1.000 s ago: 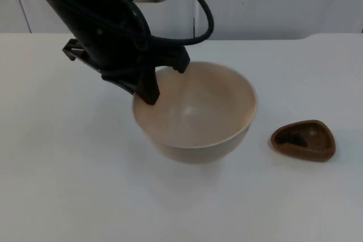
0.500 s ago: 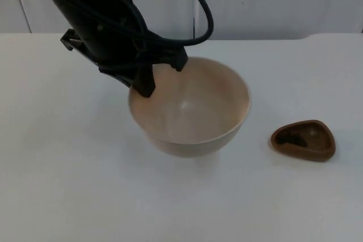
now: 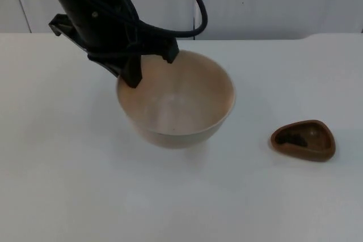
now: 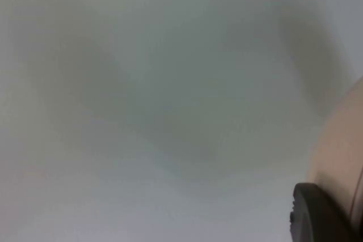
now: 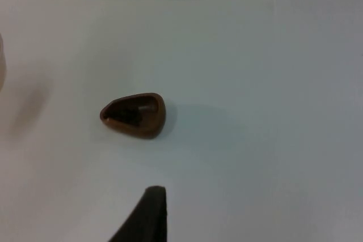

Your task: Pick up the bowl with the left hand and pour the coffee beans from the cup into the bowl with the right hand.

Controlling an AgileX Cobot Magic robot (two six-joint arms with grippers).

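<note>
- The left gripper (image 3: pixel 144 69) pinches the beige bowl (image 3: pixel 176 103) by its far-left rim, holding it off the table (image 3: pixel 68 185), ready to receive beans.
- The brown cup (image 3: pixel 304 139), with dark coffee beans (image 3: pixel 293 138) inside, sits well apart on the table.
- The right gripper (image 5: pixel 148 213) waits above the table near the cup; I cannot tell its finger state.

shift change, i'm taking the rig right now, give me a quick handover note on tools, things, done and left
Left tool: shut on the rim of the beige bowl, holding it lifted off the white table; a fingertip sits against the bowl wall in the left wrist view.
Right tool: arm waits back from the small brown cup, nothing held.
Cup stands on the table to the bowl's right, dark coffee beans inside.
Done: bowl picked up; it looks empty.
Left: right tool grasps the cup and pours the beans into the bowl.
</note>
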